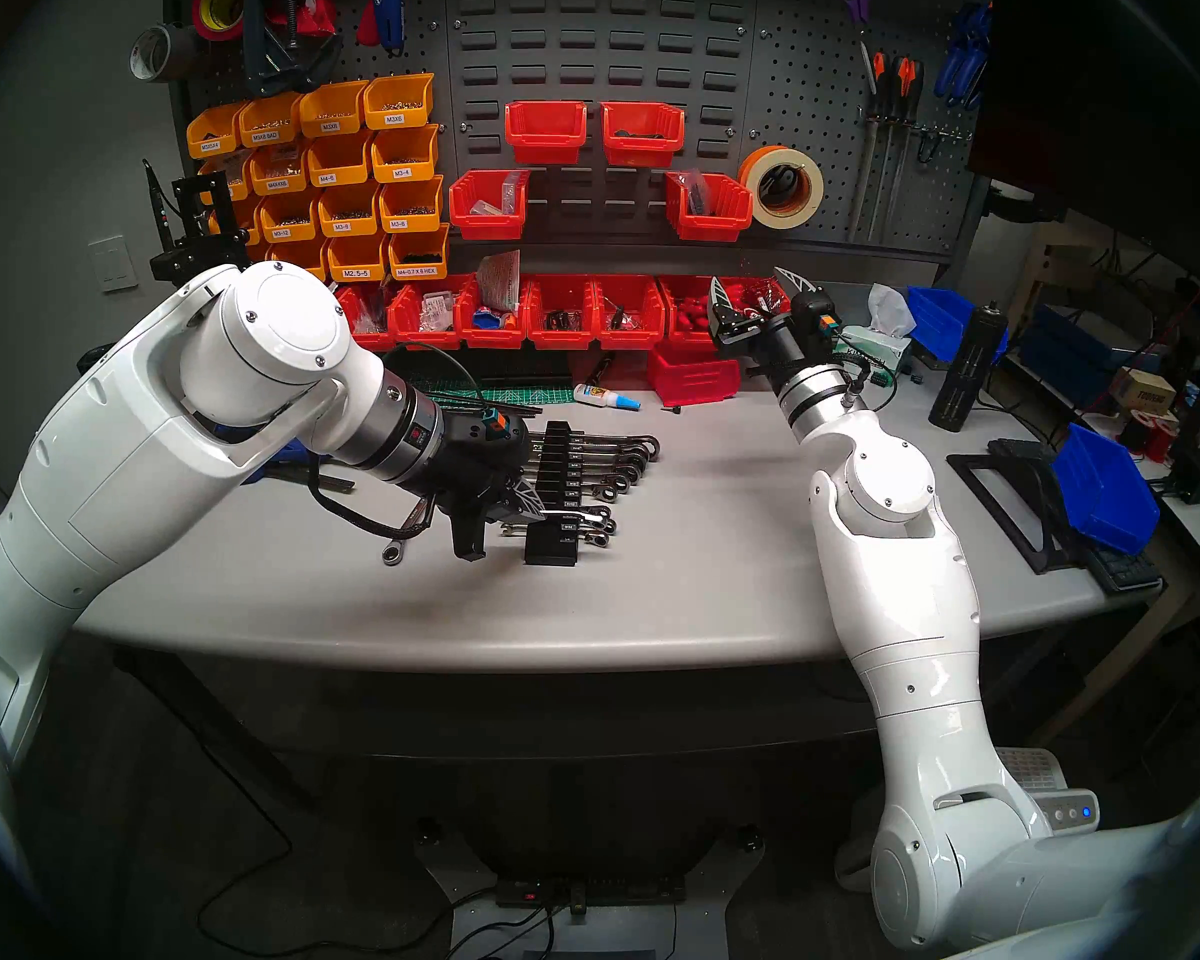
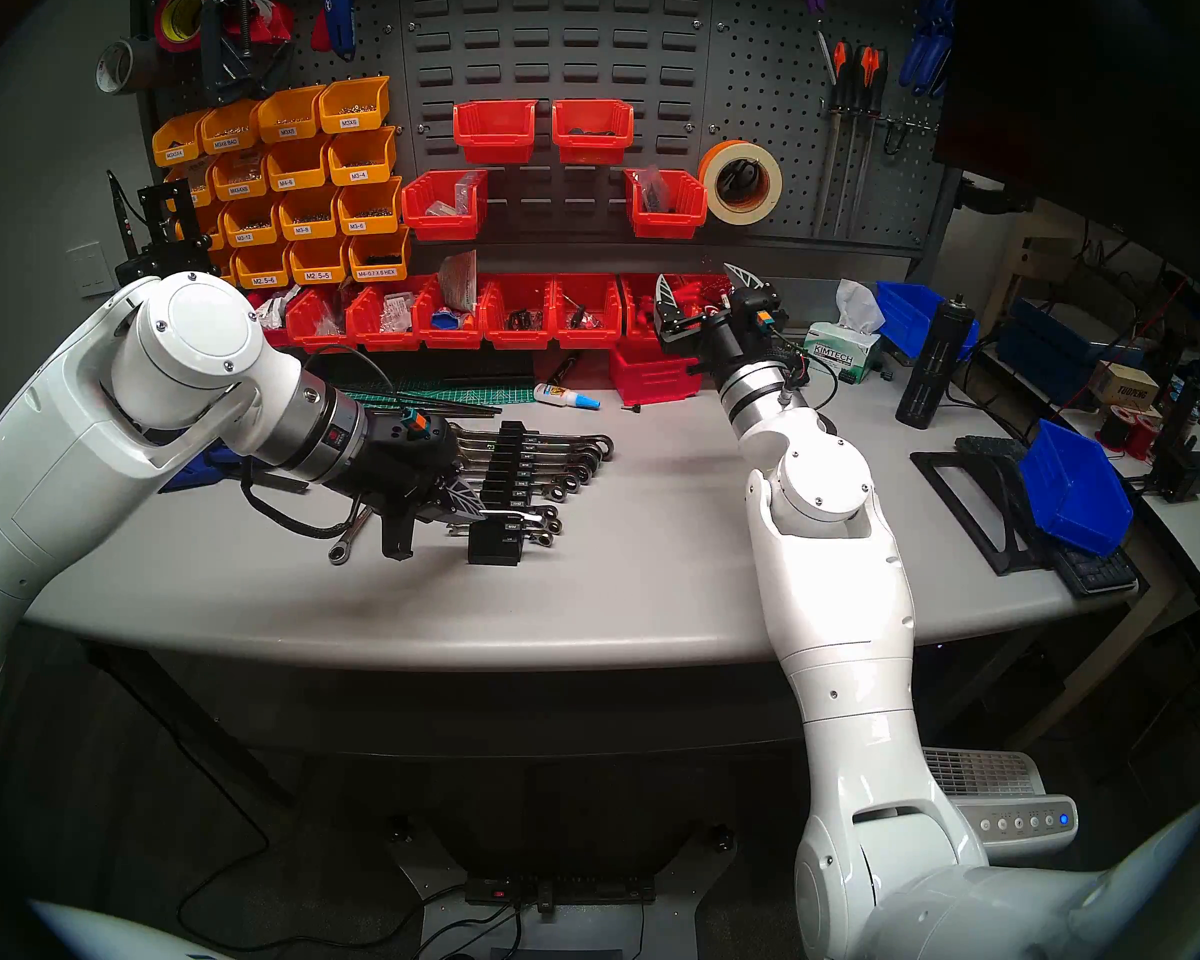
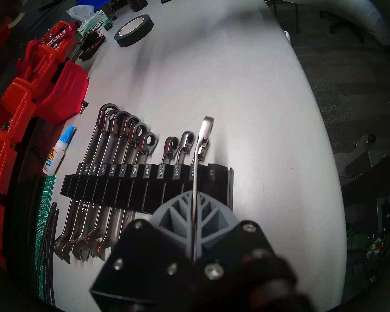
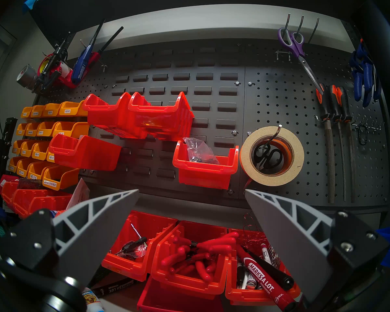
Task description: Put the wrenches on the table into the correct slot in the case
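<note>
1. Our left gripper pinches the shorter slim chrome wrench above the long black plastic case, seemingly near the 9/32 label.
2. Our right gripper, jaws spread, hangs above the red bins.
3. The longer chrome wrench lies on the light-grey table, partly hidden.

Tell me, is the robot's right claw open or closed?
Open. The right gripper has its two grey fingers spread far apart with nothing between them, pointing at the red bins.

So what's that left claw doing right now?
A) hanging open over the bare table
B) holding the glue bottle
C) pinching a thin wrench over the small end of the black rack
C: in the left wrist view the left gripper is closed on a slim wrench above the black rack.
</note>
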Robot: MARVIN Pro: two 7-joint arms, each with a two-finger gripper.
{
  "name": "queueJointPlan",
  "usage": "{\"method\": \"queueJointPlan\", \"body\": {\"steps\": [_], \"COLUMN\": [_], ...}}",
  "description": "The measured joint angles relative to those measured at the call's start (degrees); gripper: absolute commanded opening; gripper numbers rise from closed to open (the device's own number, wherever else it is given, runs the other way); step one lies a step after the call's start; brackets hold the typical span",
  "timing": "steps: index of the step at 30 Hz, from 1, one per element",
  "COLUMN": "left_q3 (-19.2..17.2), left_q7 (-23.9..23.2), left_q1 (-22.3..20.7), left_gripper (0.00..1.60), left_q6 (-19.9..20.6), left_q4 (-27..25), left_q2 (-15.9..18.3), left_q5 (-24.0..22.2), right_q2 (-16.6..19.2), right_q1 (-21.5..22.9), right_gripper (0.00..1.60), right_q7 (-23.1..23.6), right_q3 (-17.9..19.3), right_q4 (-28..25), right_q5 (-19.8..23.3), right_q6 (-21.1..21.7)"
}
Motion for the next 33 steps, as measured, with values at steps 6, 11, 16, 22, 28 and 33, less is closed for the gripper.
{"method": "queueJointPlan", "body": {"steps": [6,11,16,22,28,33], "left_q3": [1.1,2.1,2.5,2.9,3.8,4.4], "left_q7": [0.3,0.4,0.4,0.4,0.4,0.5], "left_q1": [-0.6,-1.2,-1.9,-2.7,-3.5,-3.9], "left_gripper": [0.00,0.00,0.00,0.00,0.00,0.00], "left_q6": [0.3,0.2,0.2,0.2,0.3,0.2], "left_q4": [0.1,0.1,0.1,0.8,1.9,2.6], "left_q2": [-0.1,-0.1,-0.4,-0.6,-0.8,-0.9], "left_q5": [-0.3,-0.4,-0.9,-1.2,-1.3,-1.3], "right_q2": [0.0,0.0,0.0,0.0,0.0,0.0], "right_q1": [0.0,0.0,0.0,0.0,0.0,0.0], "right_gripper": [1.60,1.60,1.60,1.60,1.60,1.60], "right_q7": [0.0,0.0,0.0,0.0,0.0,0.0], "right_q3": [0.0,0.0,0.0,0.0,0.0,0.0], "right_q4": [0.0,0.0,0.0,0.0,0.0,0.0], "right_q5": [0.0,0.0,0.0,0.0,0.0,0.0], "right_q6": [0.0,0.0,0.0,0.0,0.0,0.0]}}
